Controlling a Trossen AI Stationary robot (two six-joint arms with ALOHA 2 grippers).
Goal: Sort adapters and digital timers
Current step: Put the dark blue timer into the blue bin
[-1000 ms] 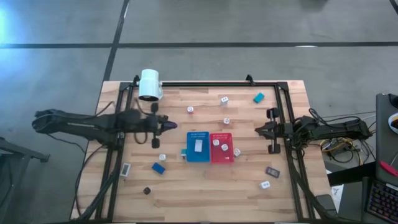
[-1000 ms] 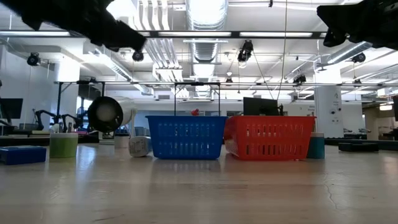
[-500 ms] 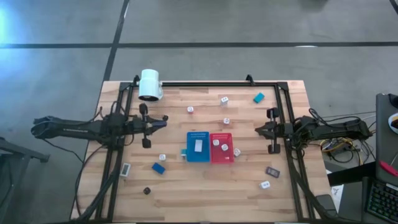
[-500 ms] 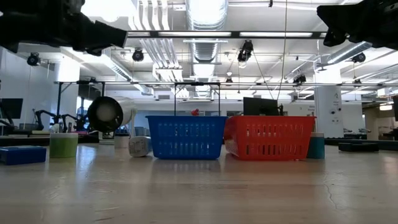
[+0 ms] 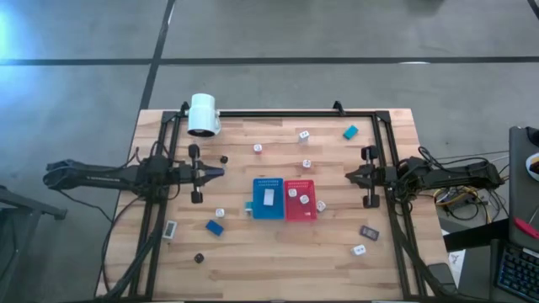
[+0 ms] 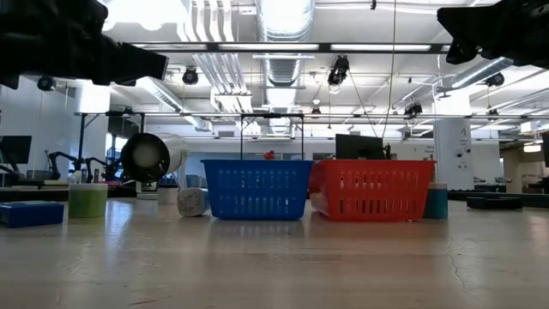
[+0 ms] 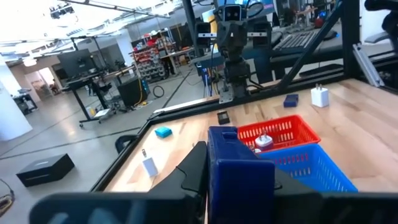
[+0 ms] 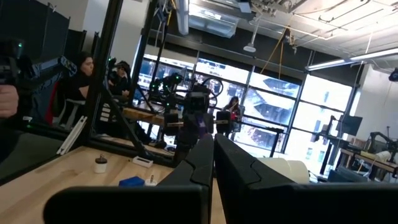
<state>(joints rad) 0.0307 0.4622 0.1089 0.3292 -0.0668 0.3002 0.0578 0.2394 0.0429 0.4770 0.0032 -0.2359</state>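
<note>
trouble lay in the carry: the left gripper [image 7: 239, 180], clamped on a blue timer [image 7: 239, 168] above the counter's [image 5: 278, 252] left side, might drop it short of the blue basket [image 5: 268, 199]. right gripper [image 5: 352, 176] waited, pressed together.

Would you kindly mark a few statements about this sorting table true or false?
1. The left gripper holds a blue digital timer. True.
2. The blue basket sits to the right of the red basket in the high view. False: the blue one is on the left, touching the red one.
3. The right gripper is shut, waiting at the table's right edge. True.
4. The white cylinder lies inside the red basket. False: it stands at the table's far left corner.
</note>
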